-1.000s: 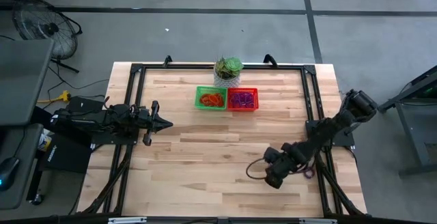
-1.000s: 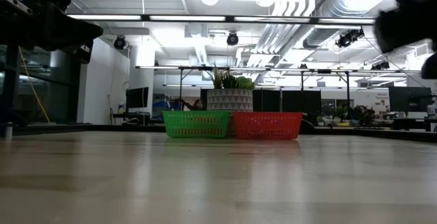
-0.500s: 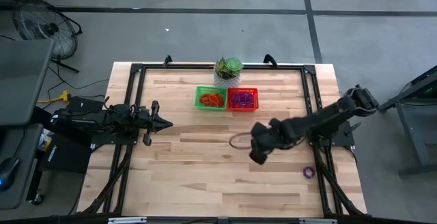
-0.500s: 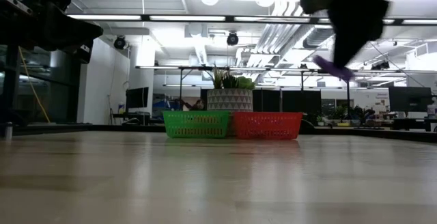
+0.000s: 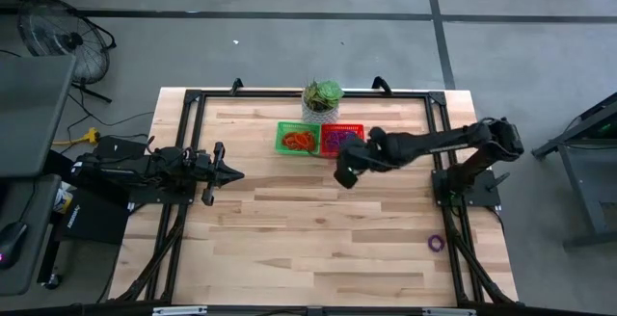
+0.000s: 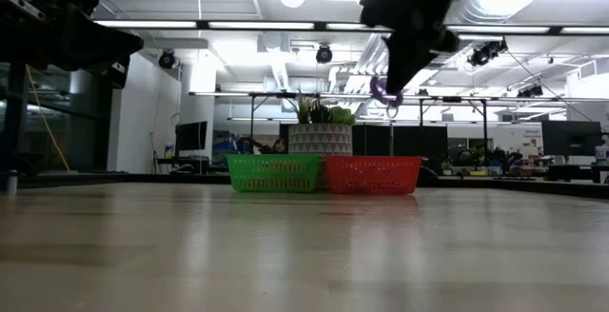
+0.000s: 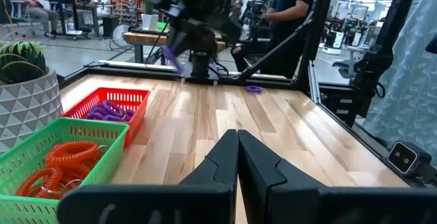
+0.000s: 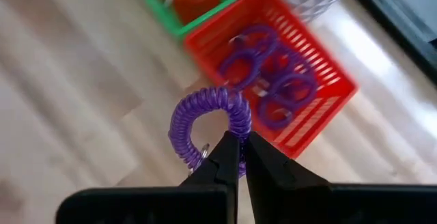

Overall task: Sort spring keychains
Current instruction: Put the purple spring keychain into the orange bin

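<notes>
right wrist view shows right fingers (image 8: 238, 157) grasping purple keychain (image 8: 212, 125); left fingers (image 7: 237, 157) clenched.

A: What do the arms look like from above?

B: Both are dark, nearly black. The left arm (image 5: 159, 165) is a chunky run of blocky segments. The right arm (image 5: 443, 143) is slimmer, with rounded joint housings.

A: Any cables?

B: In the low view a thin dark cable loops over the right arm's wrist section, and a small green light glows on it.

A: And the fingers (image 7: 229, 159)?

B: Matte black, wedge-shaped, tapering to narrow tips, mounted on a broad black crossbar. The right arm's fingers (image 8: 232, 157) are the same shape and colour.
</notes>
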Robot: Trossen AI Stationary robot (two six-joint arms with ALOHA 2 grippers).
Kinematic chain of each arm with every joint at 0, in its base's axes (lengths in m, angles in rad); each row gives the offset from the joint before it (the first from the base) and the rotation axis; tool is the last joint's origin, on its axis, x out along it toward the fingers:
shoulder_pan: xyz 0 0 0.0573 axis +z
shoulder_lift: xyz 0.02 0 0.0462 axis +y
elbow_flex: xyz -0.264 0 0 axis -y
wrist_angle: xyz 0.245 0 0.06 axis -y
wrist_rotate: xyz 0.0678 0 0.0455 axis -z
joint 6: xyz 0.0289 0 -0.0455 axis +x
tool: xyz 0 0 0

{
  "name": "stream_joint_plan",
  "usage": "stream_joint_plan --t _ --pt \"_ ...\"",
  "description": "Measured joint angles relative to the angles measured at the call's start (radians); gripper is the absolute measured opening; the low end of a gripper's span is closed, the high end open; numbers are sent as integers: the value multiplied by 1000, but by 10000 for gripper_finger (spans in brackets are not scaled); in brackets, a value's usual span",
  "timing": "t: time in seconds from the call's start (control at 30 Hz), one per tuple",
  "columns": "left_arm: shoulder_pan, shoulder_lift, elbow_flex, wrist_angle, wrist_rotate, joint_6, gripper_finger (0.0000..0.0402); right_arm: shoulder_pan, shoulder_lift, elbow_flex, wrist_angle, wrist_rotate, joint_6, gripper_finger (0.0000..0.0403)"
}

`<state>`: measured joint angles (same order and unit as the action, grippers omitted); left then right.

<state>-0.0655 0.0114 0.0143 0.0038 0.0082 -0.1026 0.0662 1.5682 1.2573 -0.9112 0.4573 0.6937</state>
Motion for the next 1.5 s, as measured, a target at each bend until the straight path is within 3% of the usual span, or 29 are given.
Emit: stream_joint_plan --t 0.47,0.87,1.5 --pt "0 0 0 0 0 0 0 -245 159 49 1 0 -74 6" --pt "0 0 0 0 0 0 0 -323 254 49 31 -46 -67 13" --pt "0 0 0 0 0 0 0 -331 257 49 29 -99 -39 143"
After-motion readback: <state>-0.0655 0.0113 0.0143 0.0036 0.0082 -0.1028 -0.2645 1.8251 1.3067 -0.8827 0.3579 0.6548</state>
